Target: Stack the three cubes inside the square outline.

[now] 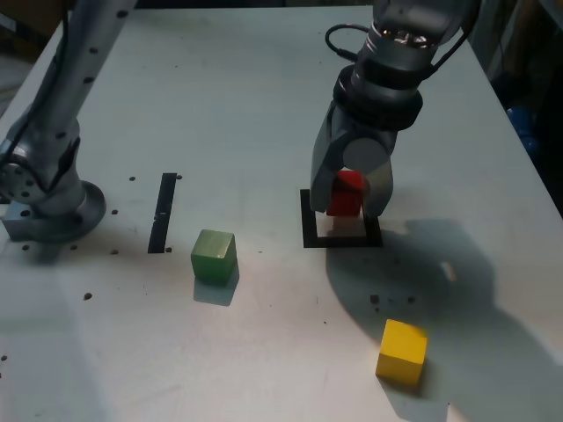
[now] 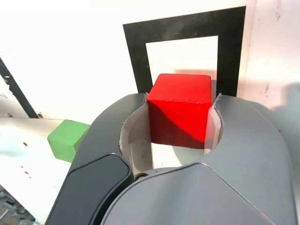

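"While the gripper [image 1: 348, 207] is clenched on the red cube [image 1: 345, 195], where does that put it on the counter [image 1: 220, 369]?"

"Over the black square outline [image 1: 343, 242], nearer the counter's right edge than its left in the exterior view. The cube sits upright between the fingertips, one on either side. How high it is, or whether it touches down, I can't tell."

"And the other two cubes?"

"Both are on the counter, outside the outline and apart from each other. The green cube [image 1: 214, 257] is on the exterior view's left of the outline. The yellow cube [image 1: 402, 352] is below and to the right of it in that view, farther from the counter's far edge than the green one."

"Anything else lying about?"

"A straight black strip [image 1: 163, 214], between the green cube and the arm's base [image 1: 70, 215], which stands toward the counter's left edge. There are small dark holes around the base too, and a black cable [image 1: 339, 46] loops beside the arm above the gripper."

"Is anything blocking the look?"

"The gripper itself. It hides part of the outline in both views, and in the wrist view it covers a bit of the green cube. A broad shadow [image 1: 440, 264] lies on the counter to the outline's right in the exterior view."
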Robot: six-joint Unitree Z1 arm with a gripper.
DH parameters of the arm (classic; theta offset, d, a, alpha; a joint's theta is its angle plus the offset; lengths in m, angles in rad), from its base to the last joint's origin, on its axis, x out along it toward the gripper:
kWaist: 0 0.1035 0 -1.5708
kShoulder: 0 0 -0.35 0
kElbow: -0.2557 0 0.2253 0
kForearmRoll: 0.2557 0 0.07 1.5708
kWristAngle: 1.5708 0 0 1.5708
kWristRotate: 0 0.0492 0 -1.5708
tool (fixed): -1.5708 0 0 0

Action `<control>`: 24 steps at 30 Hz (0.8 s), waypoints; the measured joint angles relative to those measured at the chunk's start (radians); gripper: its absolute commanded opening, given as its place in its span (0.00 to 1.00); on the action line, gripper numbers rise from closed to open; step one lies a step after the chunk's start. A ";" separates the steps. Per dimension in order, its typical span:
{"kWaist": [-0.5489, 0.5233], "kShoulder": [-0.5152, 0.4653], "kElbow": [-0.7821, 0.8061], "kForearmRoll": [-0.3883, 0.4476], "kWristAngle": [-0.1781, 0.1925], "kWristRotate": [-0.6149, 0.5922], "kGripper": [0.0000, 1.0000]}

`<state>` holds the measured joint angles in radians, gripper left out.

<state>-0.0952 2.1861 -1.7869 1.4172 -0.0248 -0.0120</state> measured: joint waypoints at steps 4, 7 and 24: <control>0.000 -0.018 0.049 -0.034 -0.008 0.000 0.38; 0.000 -0.024 0.066 -0.043 -0.008 0.000 0.39; 0.000 -0.030 0.131 -0.129 -0.025 0.018 0.99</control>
<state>-0.0952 2.1565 -1.6560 1.2883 -0.0497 0.0057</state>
